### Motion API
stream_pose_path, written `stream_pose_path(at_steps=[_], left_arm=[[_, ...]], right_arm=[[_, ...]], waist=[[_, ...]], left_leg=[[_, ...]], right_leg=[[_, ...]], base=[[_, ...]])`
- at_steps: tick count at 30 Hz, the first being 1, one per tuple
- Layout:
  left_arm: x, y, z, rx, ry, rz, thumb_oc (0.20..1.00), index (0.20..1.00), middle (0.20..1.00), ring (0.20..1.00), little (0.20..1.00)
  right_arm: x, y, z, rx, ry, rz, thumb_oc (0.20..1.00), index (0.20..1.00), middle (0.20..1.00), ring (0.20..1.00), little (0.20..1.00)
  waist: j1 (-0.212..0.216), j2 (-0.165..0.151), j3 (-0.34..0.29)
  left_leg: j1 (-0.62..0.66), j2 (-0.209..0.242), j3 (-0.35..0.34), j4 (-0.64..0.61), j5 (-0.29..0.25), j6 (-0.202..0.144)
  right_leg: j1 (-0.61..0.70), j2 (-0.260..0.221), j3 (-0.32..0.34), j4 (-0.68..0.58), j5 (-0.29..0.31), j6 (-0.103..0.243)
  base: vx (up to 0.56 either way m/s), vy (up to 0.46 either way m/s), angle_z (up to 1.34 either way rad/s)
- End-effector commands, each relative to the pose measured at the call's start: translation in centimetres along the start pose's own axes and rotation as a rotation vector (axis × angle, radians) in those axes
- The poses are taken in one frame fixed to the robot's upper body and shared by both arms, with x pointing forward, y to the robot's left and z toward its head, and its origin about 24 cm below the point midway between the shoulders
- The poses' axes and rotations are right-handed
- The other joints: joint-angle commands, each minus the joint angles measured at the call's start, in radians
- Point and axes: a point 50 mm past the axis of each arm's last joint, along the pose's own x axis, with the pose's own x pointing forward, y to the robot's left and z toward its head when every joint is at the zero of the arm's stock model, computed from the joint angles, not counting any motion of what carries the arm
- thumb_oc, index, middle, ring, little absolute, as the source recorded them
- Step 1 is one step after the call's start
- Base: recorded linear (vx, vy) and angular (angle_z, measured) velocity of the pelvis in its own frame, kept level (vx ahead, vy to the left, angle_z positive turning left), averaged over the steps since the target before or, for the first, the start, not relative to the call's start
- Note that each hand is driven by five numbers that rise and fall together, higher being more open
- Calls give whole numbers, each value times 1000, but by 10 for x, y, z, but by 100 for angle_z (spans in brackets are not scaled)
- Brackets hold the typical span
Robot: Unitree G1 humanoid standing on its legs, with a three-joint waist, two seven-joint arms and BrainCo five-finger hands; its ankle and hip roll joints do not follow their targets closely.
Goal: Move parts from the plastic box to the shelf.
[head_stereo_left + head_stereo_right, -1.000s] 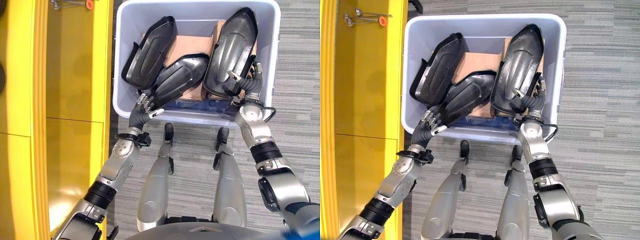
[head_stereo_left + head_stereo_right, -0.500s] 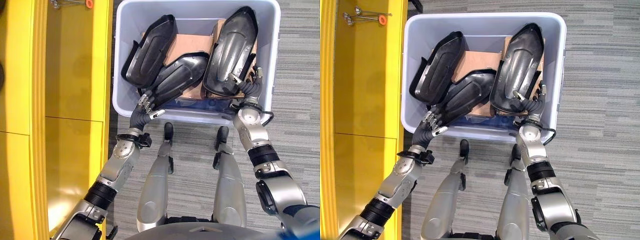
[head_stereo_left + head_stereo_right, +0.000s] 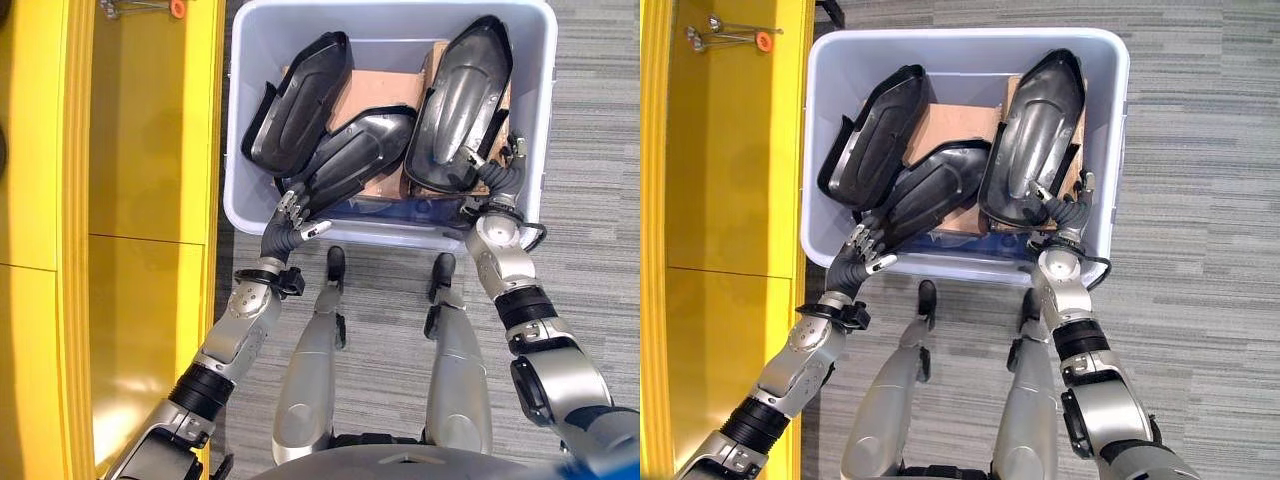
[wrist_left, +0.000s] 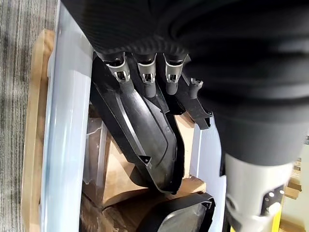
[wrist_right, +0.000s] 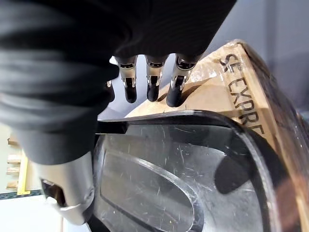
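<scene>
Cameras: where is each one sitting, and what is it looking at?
Left eye view: on the head, looking down at the plastic box of black parts; both arms show.
Right eye view: same scene, beside it.
Left wrist view: along the left robot hand onto a part.
Right wrist view: along the right robot hand over cardboard.

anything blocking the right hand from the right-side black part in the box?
Nothing visible. The right hand is already at the near end of the right black part, thumb open above its inner face, fingers beside its edge above the cardboard box.
</scene>
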Motion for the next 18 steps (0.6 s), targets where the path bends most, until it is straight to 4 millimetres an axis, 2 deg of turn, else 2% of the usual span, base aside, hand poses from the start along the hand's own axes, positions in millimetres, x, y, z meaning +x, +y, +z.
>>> stream_pose_path(at_steps=[1, 18], left_arm=[[-9, 2, 17, 8, -86, -35, 1000, 1000, 1000, 1000, 1000], [-9, 3, 20, 14, -90, -43, 1000, 1000, 1000, 1000, 1000]], right_arm=[[0, -2, -6, 36, 37, -18, 1000, 1000, 1000, 1000, 1000], [20, -5, 10, 5, 24, -61, 1000, 1000, 1000, 1000, 1000]], waist=[[29, -5, -27], [50, -8, -14]], left_leg=[[2, 5, -23, 72, -89, 10], [-13, 3, -34, 72, -80, 12]], right_leg=[[64, -17, 40, -119, 109, 9], [61, -17, 27, -116, 110, 8]], base=[[0, 0, 0], [3, 0, 1]])
